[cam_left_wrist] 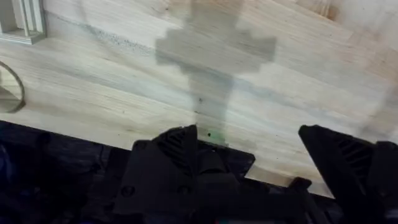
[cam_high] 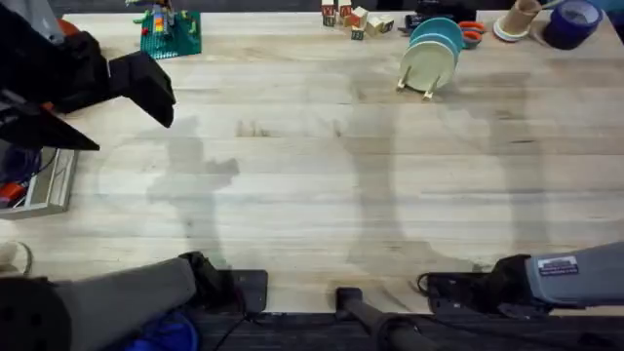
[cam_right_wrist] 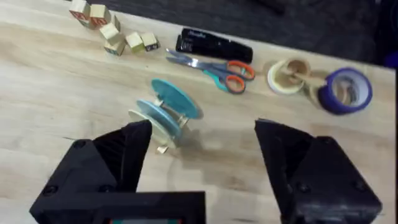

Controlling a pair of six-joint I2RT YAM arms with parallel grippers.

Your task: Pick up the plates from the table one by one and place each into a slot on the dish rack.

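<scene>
Pale plank bench [cam_high: 312, 175], grain visible, arm shadows across the middle. Dish rack [cam_high: 417, 86] stands at the far right of the bench, upright on its light-wood feet, with the plates [cam_high: 430, 54] standing on edge in its slots: a cream one nearest the camera, pale blue and cyan-blue behind it. From the right wrist view the same rack [cam_right_wrist: 163, 140] with plates [cam_right_wrist: 176, 99] sits well apart from the right gripper [cam_right_wrist: 202, 158]; fingers spread wide, nothing between them. Beyond the rack: scissors [cam_right_wrist: 214, 67], wooden blocks [cam_right_wrist: 112, 31], a cream tape roll [cam_right_wrist: 288, 76], a purple tape roll [cam_right_wrist: 346, 91]. Left gripper [cam_left_wrist: 267, 158] hangs over the left part of the bench, fingers apart, empty. Left arm [cam_high: 78, 73] is raised, large and dark at the upper left of the overhead view. Green brick baseplate [cam_high: 170, 31] at the far left.
</scene>
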